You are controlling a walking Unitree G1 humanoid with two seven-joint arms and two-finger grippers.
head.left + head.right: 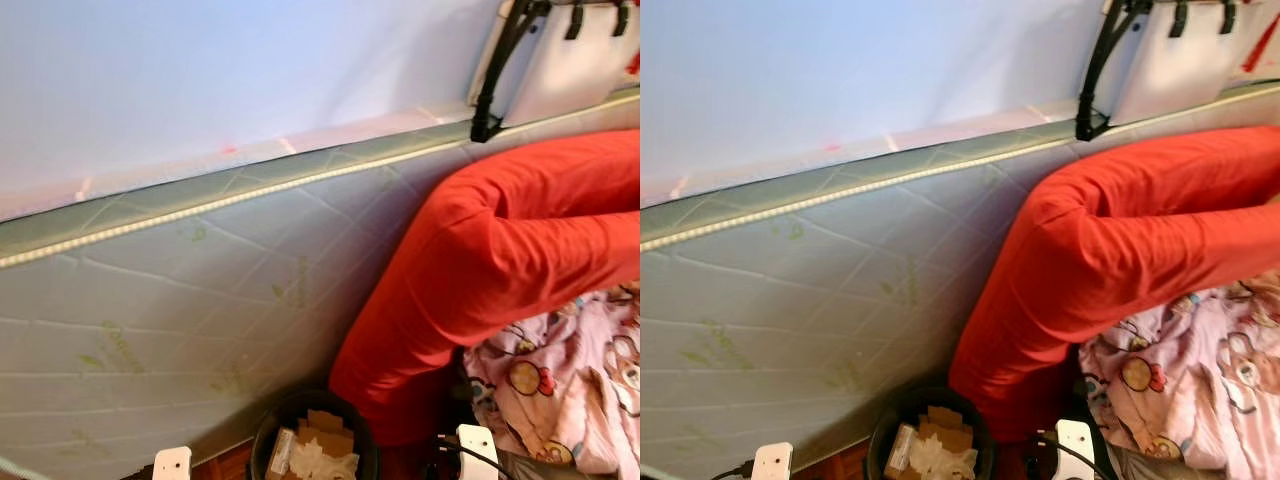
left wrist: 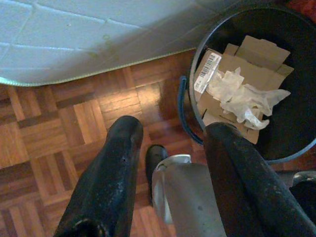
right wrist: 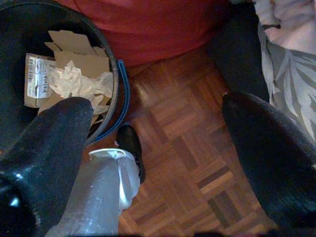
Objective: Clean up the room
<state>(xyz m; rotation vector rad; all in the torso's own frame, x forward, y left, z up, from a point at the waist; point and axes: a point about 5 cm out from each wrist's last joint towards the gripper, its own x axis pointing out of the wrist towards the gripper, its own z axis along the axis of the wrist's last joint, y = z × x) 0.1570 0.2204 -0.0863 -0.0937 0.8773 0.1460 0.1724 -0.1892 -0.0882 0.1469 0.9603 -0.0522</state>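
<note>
This is a bedroom in a home. A big grey-white quilted mattress (image 1: 200, 300) with little green leaf prints stands on its side against a pale wall (image 1: 200, 70). A large folded red cushion leans against the mattress. Beside it lies a pink bedsheet with cartoon pictures (image 1: 570, 390). The floor is brown wooden parquet (image 2: 59, 123). A round black waste bin (image 2: 296, 123) stands on it, holding torn brown cardboard (image 2: 256, 54) and crumpled white paper (image 2: 242, 96).
</note>
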